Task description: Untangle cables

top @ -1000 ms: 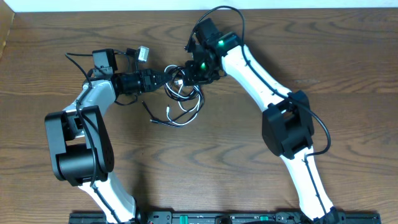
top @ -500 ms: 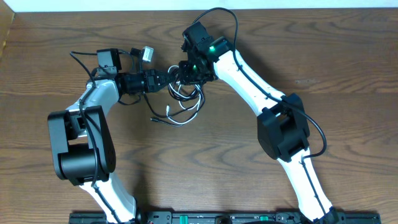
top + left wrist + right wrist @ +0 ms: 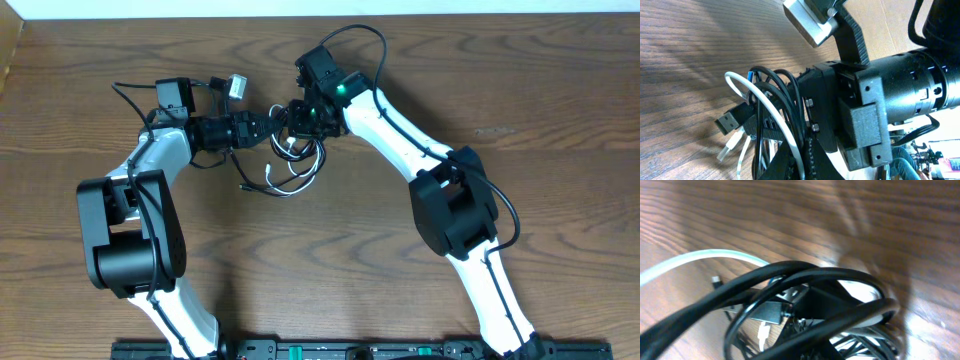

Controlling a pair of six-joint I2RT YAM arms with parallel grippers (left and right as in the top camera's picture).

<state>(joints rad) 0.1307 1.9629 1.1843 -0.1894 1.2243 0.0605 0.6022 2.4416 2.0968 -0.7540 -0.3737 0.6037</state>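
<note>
- Clamping my left gripper (image 3: 268,128) tight on the cables (image 3: 290,148), upper middle of the frame.
- My right gripper (image 3: 289,122) is closed, black cable (image 3: 815,272) looped against it.

The overhead camera is looking straight down on the desk (image 3: 560,80) from well above, taking in the left arm (image 3: 130,230) and the right arm (image 3: 455,210) whole, their bases lying at the bottom edge. The left wrist camera is sitting low and very near, facing across the wood grain at the cables (image 3: 772,115), with the right arm's end filling its right half. The right wrist camera is hanging closer yet, the black loops blurring. All three are sharing the cables, where both arms are meeting
</note>
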